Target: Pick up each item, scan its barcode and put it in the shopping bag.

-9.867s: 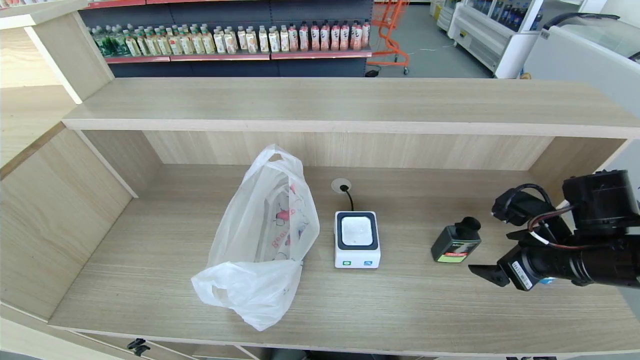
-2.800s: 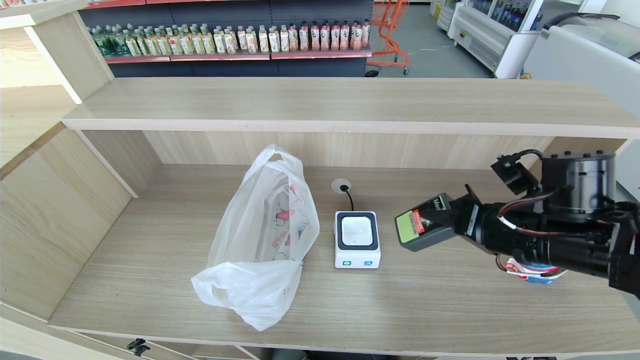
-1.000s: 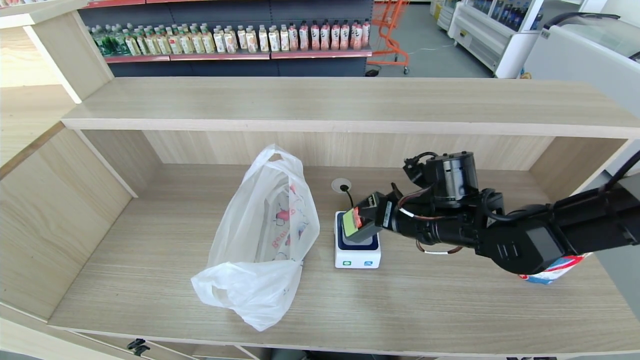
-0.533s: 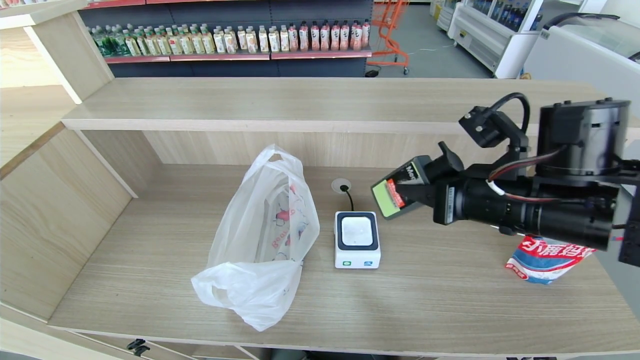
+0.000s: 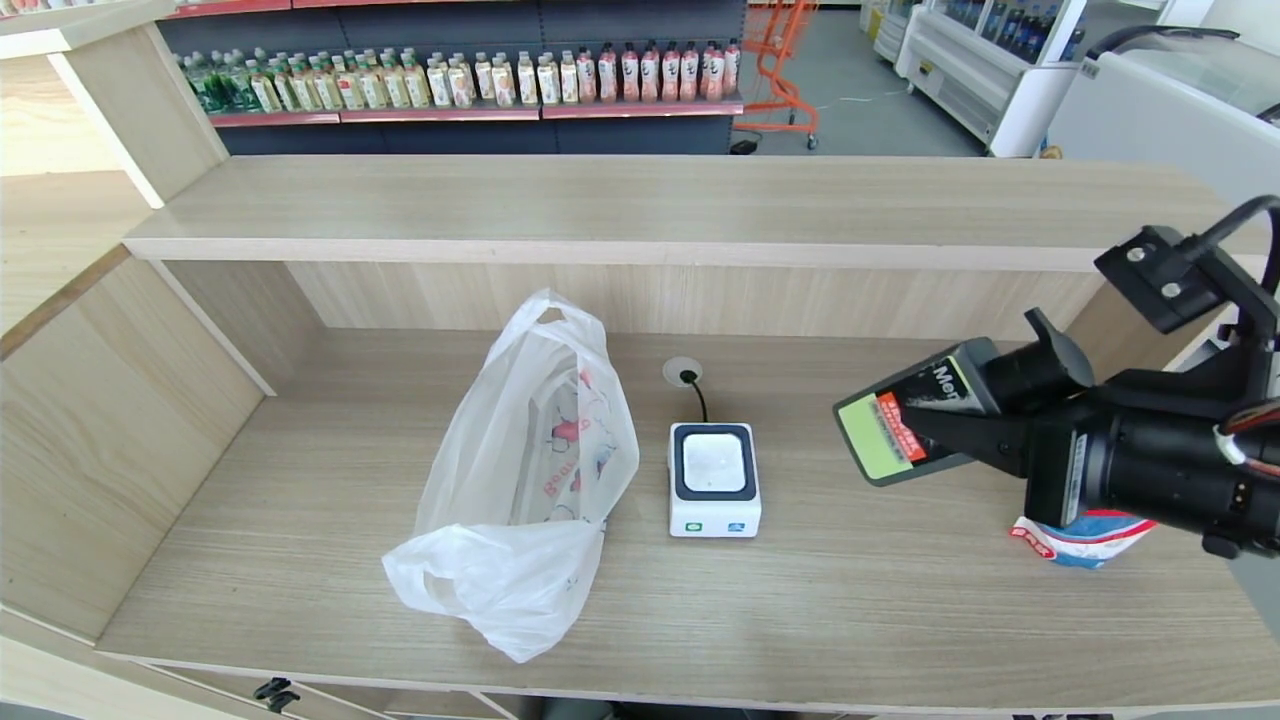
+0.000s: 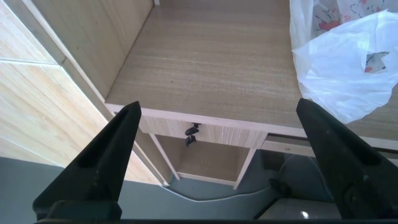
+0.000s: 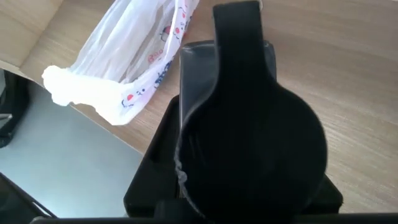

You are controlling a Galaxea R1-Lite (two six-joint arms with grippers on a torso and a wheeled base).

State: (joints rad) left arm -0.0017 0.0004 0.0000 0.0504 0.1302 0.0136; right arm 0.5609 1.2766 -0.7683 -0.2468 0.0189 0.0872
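A: Status, front to back?
B: Left claw (image 6: 219, 112) hangs just off the front edge of the bench (image 5: 800, 620). Fingers are spread wide with nothing between them. A corner of the bag (image 6: 348, 68) shows beyond it.
A: Bag?
B: White plastic bag (image 5: 520, 470), slumped on the bench left of centre, handles up. A pattern is printed on the film.
A: Right side?
B: Red, white and blue pouch (image 5: 1085, 535) lying on the bench, partly hidden under the right arm.
A: Scanner?
B: Scanner (image 5: 714, 478) sits mid-bench, just right of the bag, window facing up. Its cable runs back into a hole (image 5: 683, 371) in the bench.
A: Right claw?
B: Right claw (image 5: 985, 410) is clenched on the bottle (image 5: 905, 430). The bottle is dark with a black cap and is held on its side in the air. Its green-and-red label end points toward the scanner's side. It's off to the right of the scanner, not touching it.
A: Wrist cam agree?
B: Yes. Bottle (image 7: 249, 124) sits between the fingers, bag (image 7: 137, 68) on the bench beyond.
A: Behind?
B: Raised ledge (image 5: 700, 200) across the back of the bench. Past that, shelves (image 5: 460, 80) of drinks and an orange trolley (image 5: 790, 70).
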